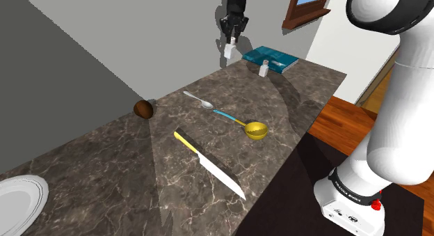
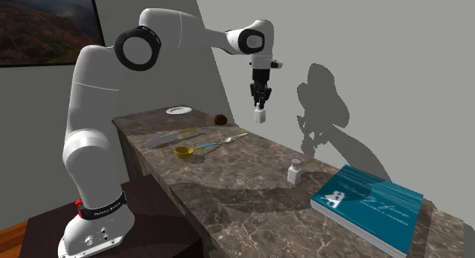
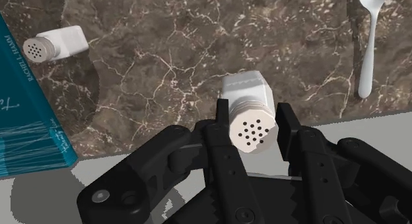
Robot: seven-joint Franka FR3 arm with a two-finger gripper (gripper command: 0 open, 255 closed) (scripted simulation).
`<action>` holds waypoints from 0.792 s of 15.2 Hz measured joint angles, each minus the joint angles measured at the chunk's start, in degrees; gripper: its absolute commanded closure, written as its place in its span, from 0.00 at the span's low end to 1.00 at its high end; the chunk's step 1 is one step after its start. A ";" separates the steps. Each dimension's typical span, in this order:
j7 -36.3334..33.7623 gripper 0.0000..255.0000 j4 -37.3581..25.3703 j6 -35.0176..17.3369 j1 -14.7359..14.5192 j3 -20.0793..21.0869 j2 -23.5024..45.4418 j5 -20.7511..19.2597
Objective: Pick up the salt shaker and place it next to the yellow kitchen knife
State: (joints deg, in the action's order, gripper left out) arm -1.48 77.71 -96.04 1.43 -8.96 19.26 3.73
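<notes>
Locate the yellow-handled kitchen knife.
In the shoulder view, the yellow-handled, white-bladed kitchen knife lies mid-counter on the dark marbled countertop, just left of the yellow-bowled, blue-handled scoop.

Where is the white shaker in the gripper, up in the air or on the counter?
In the air: the gripper clasps the shaker well above the counter, clear space beneath it in both exterior views.

Things strung along the tabletop [image 1: 104, 172], far end to near.
In the shoulder view the book [image 1: 271, 58] lies at the far end, the loose shaker [image 1: 263, 68] just beside its near edge. The spoon [image 1: 197, 99] and scoop [image 1: 254, 129] lie mid-table (handles end to end). The knife [image 1: 209, 164] lies nearer than them, the ball [image 1: 143, 108] left of the spoon at the wall-side edge, and the plate [image 1: 17, 203] at the near end. Above the far end, the gripper [image 1: 231, 43] clasps a shaker [image 1: 229, 52].
</notes>
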 measured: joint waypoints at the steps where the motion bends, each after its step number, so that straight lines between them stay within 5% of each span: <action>1: -1.21 1.00 1.43 -0.49 -0.93 0.37 -0.98 -0.24; 12: -14.78 1.00 7.20 -2.40 -10.00 5.06 -5.19 -1.85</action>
State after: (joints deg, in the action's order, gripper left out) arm -16.26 84.91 -98.44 -8.57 -3.89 14.07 1.88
